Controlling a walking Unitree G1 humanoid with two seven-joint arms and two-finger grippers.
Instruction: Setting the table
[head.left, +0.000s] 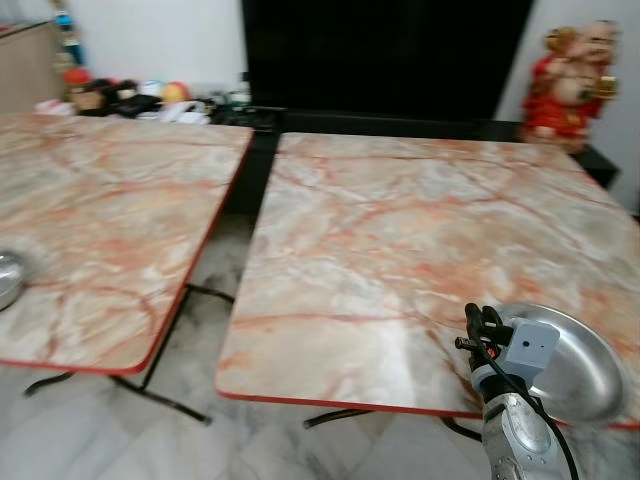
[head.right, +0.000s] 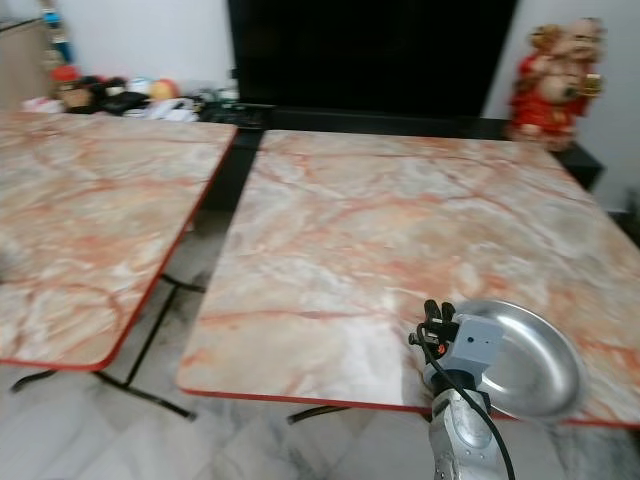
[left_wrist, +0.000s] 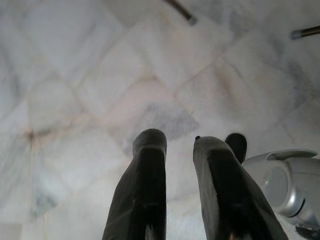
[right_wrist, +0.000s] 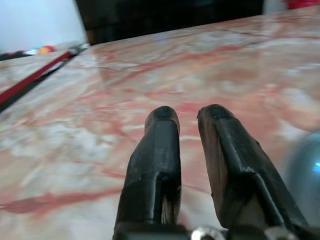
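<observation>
Two marble-patterned surfaces side by side, red-edged, a narrow gap between them. On the nearer right surface (head.left: 420, 240), close to its front right corner: a shiny steel plate (head.left: 575, 365), shallow and round, lying flat. Just left of the plate and above the surface's front edge, the right pincer (head.left: 482, 322) — fingers (right_wrist: 155, 165) narrowly parted with a slim gap between them, nothing held, tips over bare marble; a blurred grey edge of the plate beside them in the wrist view. Left pincer (left_wrist: 180, 145) pointing down at the pale marble floor tiles (left_wrist: 100, 75), fingers likewise a little apart and holding nothing. At the near left edge of the left surface (head.left: 100, 220), part of a second steel dish (head.left: 8, 278). Behind — a dark TV screen (head.left: 385, 55), a red and gold figurine (head.left: 572, 80) at the right, and small clutter (head.left: 130, 97) along the back left.
</observation>
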